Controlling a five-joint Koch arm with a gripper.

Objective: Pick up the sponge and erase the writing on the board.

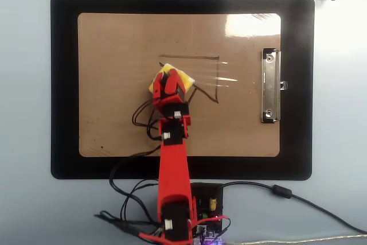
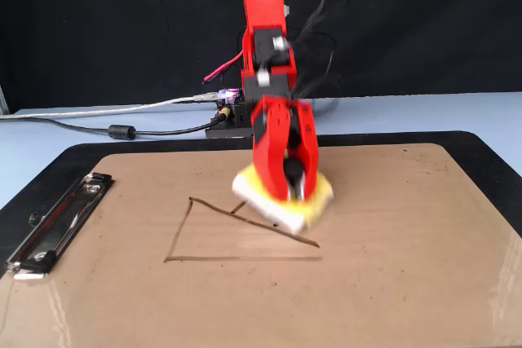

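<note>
No legible text or labels

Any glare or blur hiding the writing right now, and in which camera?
Overhead view: a white glare patch on the board near its top right corner, with fainter streaks crossing the writing; the lines still read. Fixed view: the gripper and sponge are motion-blurred; the writing is sharp, lighting even, with slight sheen at the board's near edge.

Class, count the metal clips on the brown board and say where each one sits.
1. The silver clip lies flat at the board's right edge in the overhead view, and at its left edge in the fixed view, clear of the sponge.
</note>
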